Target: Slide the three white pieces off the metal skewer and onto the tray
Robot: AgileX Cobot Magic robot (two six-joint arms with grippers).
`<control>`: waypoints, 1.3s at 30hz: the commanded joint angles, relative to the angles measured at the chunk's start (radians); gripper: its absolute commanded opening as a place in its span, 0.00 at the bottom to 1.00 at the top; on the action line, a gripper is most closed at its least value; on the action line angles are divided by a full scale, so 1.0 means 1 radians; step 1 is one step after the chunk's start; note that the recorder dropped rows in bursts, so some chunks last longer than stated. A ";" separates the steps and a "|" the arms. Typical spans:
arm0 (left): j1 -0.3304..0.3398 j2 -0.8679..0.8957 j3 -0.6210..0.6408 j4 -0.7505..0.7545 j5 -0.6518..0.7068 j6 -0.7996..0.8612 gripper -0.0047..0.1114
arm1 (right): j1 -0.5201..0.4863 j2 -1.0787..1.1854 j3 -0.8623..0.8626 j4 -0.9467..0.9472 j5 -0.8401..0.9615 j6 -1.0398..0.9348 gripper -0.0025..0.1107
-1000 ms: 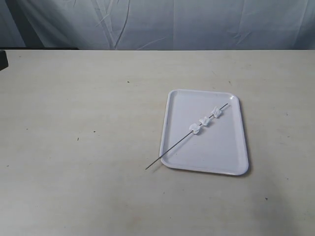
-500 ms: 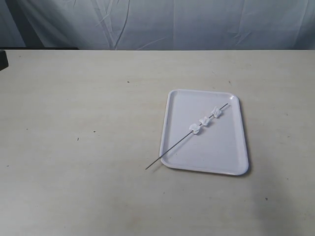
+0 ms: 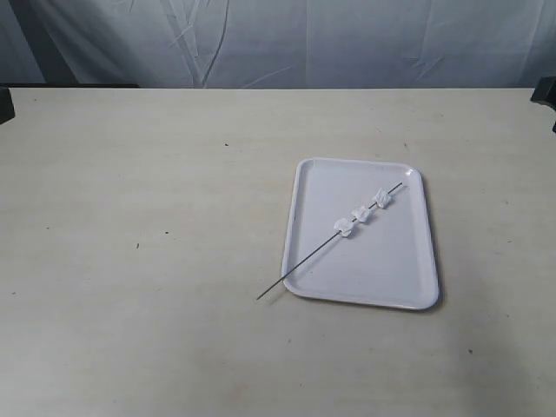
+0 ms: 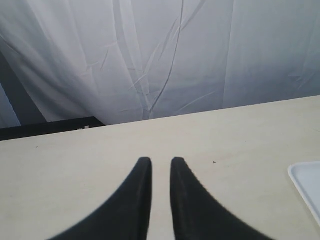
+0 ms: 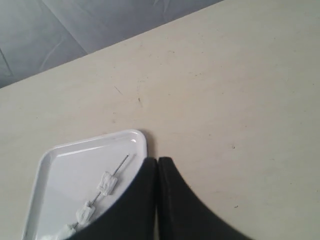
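Observation:
The white tray (image 3: 408,287) lies right of the table's middle. The metal skewer (image 3: 304,263) rests slantwise across it, its bare end sticking out over the tray's near left rim onto the table. The three white pieces (image 3: 362,214) are threaded on its far half, over the tray. In the right wrist view my right gripper (image 5: 157,161) is shut and empty, hanging off the tray's corner (image 5: 135,137), apart from the pieces (image 5: 107,182) and the skewer (image 5: 121,164). My left gripper (image 4: 160,162) is narrowly open and empty, far from the tray's rim (image 4: 300,177).
A grey curtain (image 3: 278,43) hangs behind the table's far edge. A dark part of the left arm (image 3: 4,104) sits at the left edge and a dark part of the right arm (image 3: 547,91) at the right edge.
A dark part of the right arm has come into the exterior view at the far right edge. Tray, skewer and pieces have not moved.

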 commanded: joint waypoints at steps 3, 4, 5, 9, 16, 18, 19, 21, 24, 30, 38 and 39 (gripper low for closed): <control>-0.010 0.000 -0.004 0.003 -0.008 -0.004 0.16 | 0.003 0.005 -0.003 -0.001 -0.002 -0.035 0.02; -0.010 0.000 -0.007 -0.015 -0.012 -0.005 0.16 | 0.003 0.005 -0.003 -0.001 -0.002 -0.043 0.02; -0.010 0.003 -0.011 -0.032 -0.010 -0.004 0.16 | 0.003 0.005 -0.003 0.005 -0.002 -0.053 0.02; -0.030 0.148 -0.080 -0.058 0.217 0.052 0.17 | 0.003 0.033 -0.027 0.076 0.033 -0.139 0.02; -0.128 0.489 -0.271 -0.439 0.337 0.446 0.19 | 0.003 0.117 -0.155 0.215 0.235 -0.376 0.02; -0.152 0.590 -0.368 -0.528 0.397 0.521 0.19 | 0.003 0.135 -0.194 0.215 0.275 -0.378 0.02; -0.160 0.629 -0.421 -0.554 0.442 0.532 0.19 | 0.003 0.143 -0.210 0.215 0.283 -0.383 0.02; -0.177 0.731 -0.524 -0.568 0.543 0.541 0.25 | 0.003 0.153 -0.233 0.215 0.296 -0.386 0.02; -0.179 0.869 -0.645 -0.566 0.675 0.541 0.36 | 0.003 0.159 -0.255 0.215 0.303 -0.386 0.02; -0.184 1.086 -0.833 -0.548 1.001 0.552 0.41 | 0.003 0.163 -0.266 0.215 0.320 -0.419 0.02; -0.334 1.214 -0.959 -0.427 1.031 0.514 0.41 | 0.003 0.221 -0.266 0.215 0.320 -0.426 0.02; -0.363 1.214 -0.971 -0.380 0.998 0.500 0.41 | 0.003 0.227 -0.266 0.215 0.320 -0.426 0.02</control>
